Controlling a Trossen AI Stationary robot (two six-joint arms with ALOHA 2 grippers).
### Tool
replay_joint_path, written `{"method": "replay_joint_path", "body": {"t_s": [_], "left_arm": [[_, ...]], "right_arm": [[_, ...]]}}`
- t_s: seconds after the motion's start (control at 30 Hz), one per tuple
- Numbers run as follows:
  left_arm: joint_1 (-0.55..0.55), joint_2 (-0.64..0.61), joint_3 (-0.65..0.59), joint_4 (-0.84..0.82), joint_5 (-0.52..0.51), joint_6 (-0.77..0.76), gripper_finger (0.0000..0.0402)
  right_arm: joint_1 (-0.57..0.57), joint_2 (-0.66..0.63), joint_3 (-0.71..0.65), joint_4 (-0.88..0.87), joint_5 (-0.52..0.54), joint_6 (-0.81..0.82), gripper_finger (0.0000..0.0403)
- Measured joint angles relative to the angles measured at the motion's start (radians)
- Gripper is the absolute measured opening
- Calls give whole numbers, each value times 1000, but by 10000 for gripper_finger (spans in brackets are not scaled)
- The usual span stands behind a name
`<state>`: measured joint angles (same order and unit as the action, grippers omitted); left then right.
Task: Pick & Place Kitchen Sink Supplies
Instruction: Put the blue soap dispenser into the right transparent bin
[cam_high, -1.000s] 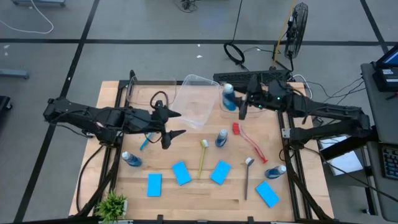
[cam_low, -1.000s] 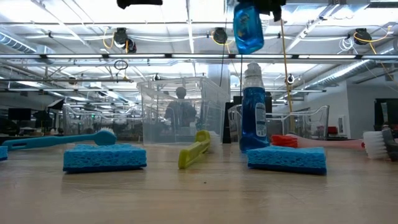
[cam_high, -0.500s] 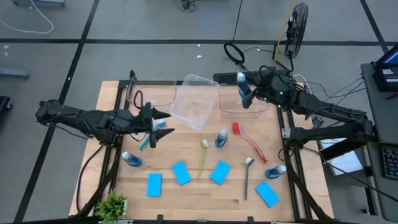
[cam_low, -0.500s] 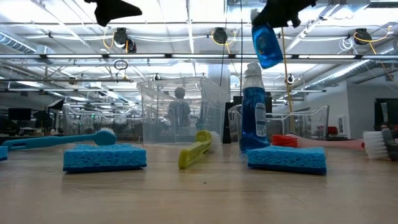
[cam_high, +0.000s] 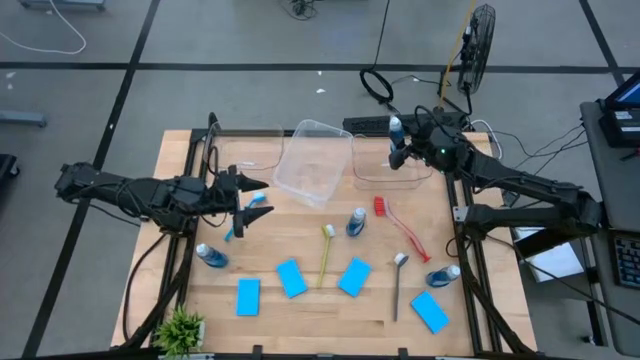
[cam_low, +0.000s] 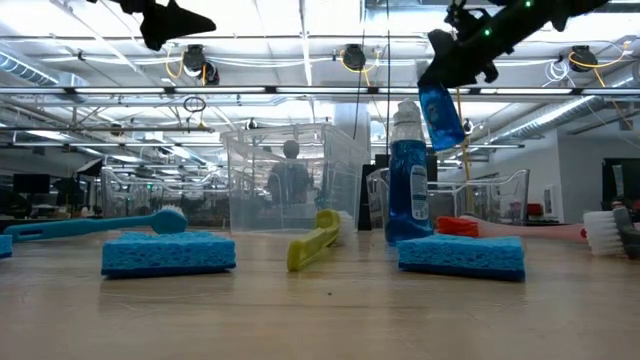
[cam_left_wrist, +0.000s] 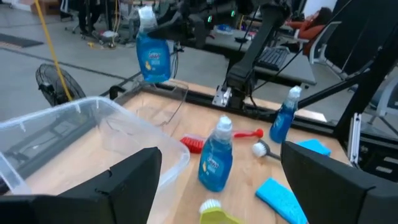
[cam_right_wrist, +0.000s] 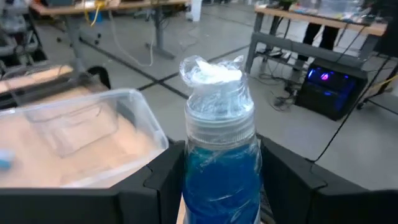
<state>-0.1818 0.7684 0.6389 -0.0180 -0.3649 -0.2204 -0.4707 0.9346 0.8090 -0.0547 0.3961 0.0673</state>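
I am gripping a bottle (cam_high: 396, 137) in my right claw (cam_high: 400, 150), neck up, hanging directly over the right tub (cam_high: 372, 172); my left claw (cam_high: 247, 196) is gaping empty.

Robotics lab or workshop: wooden test table (cam_high: 310, 310) on concrete floor, exposed ceiling trusses (cam_low: 300, 90), floor cables (cam_high: 380, 85).

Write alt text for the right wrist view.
The right gripper holds a small bottle of blue liquid upright by its body, white cap pointing up. A clear plastic tub sits beyond it, with room floor and desks behind.
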Motion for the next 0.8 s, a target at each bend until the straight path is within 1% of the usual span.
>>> {"method": "replay_joint_path", "body": {"t_s": [0.3,0.63,0.73,0.8], "left_arm": [[0,-58,0,-51,6,6,312],[0,-68,0,-70,7,12,330],[0,-70,0,-79,24,19,330],[0,-70,0,-92,27,12,326]], "right_arm": [[-78,-56,-201,177,-1,68,173],[-166,-62,-388,334,-4,78,173],[-194,-62,-429,380,-9,78,173],[-217,-62,-454,402,-53,78,173]]}}
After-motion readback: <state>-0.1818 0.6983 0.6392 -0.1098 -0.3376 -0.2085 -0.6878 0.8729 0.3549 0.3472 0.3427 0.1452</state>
